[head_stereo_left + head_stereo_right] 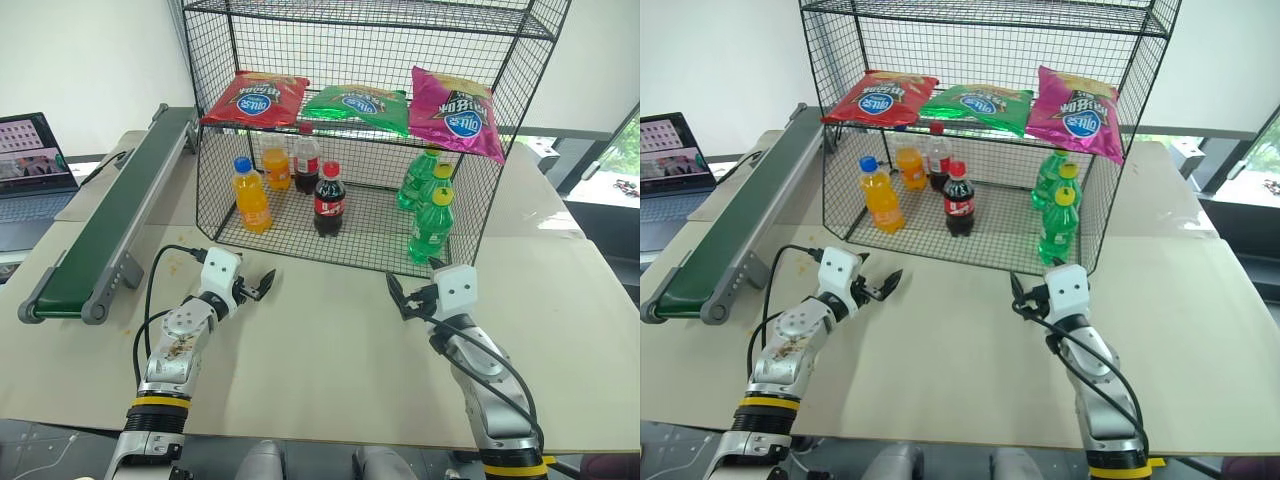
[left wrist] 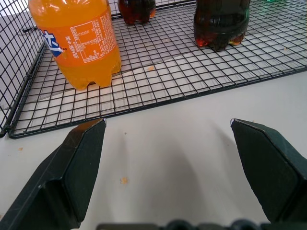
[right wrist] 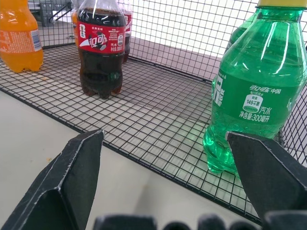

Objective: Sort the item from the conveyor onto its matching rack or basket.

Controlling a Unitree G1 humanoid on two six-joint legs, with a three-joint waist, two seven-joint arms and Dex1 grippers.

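The red snack bag (image 1: pixel 256 99) already lies on the black wire rack (image 1: pixel 520 60)'s middle tier, long axis crosswise, up and ahead of the nearer left pincer (image 1: pixel 262 285); both it and the right pincer (image 1: pixel 408 297) gape empty.

Your robot's left gripper (image 1: pixel 262 285) and right gripper (image 1: pixel 404 297) each carry two black, wedge-shaped fingers (image 2: pixel 72 177) on a white, boxy wrist block with small dark dots. Behind the blocks you see silver-grey metal forearms with round joint housings. Black cables loop along both arms. Each forearm ends in a yellow band edged in black near the elbow.
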